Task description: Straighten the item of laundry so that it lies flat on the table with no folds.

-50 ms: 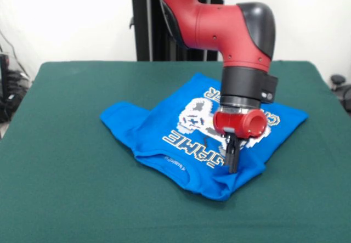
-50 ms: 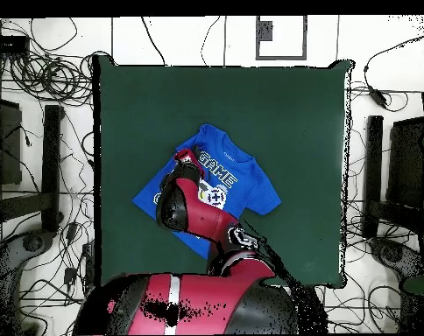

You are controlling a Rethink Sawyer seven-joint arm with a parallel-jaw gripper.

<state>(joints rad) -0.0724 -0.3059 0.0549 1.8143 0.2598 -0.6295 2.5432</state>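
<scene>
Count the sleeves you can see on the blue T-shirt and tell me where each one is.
1. On the T-shirt, one sleeve sticks out at the front view's left side, flat on the table. The other may be hidden under the arm or folded cloth.

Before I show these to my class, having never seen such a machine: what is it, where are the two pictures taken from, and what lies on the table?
It is a red and black robot arm with a gripper at its tip. One picture looks across the table at the robot; the other looks straight down from above. A bright blue T-shirt, printed side up with a white game controller and lettering, lies rumpled on the green cloth. The gripper reaches down onto the shirt near its front edge; whether it holds any fabric cannot be told.
</scene>
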